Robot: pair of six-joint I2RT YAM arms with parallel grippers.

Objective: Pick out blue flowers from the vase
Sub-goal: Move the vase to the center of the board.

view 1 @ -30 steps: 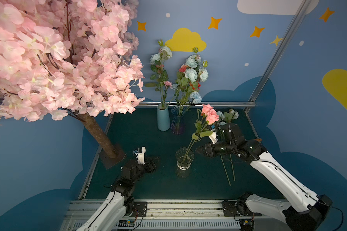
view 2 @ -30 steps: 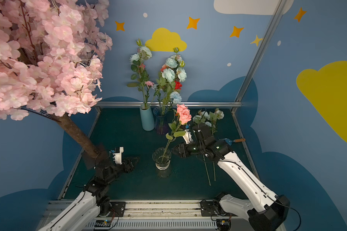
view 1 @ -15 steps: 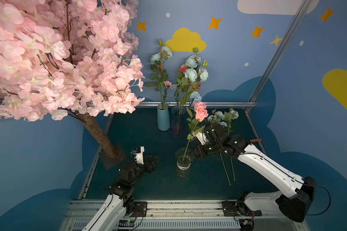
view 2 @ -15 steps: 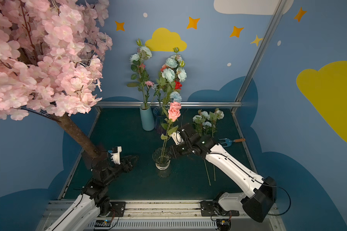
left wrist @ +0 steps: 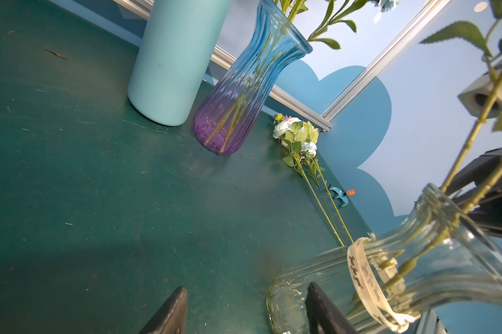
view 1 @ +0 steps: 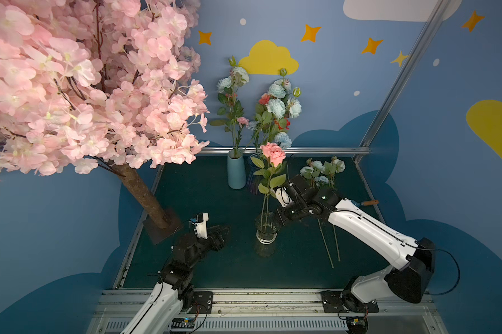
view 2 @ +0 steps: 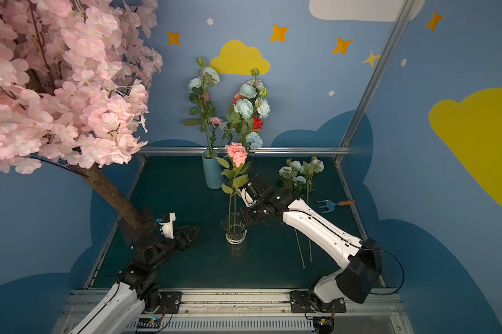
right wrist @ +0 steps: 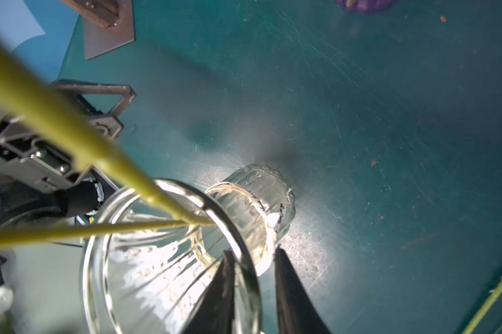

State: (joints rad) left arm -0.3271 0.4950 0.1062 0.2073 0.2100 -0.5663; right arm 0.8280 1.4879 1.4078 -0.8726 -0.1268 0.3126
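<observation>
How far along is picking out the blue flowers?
Done: blue flowers lie on the table. In hand: the right gripper straddles the clear glass vase at its rim, gripping no flower. Remaining: blue heads stand in the turquoise vase and blue-purple glass vase.

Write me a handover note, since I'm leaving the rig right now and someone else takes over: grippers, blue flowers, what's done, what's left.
Left gripper: open, empty, low beside the clear glass vase.
Right gripper: fingers straddle that vase's rim; clamped or not, cannot tell.
Done: blue flower stems lie on the mat, on the right arm's side.
Left: blue heads stand in the teal vase and the blue-purple vase at the back. The pink rose is in the clear vase; leave it.
</observation>
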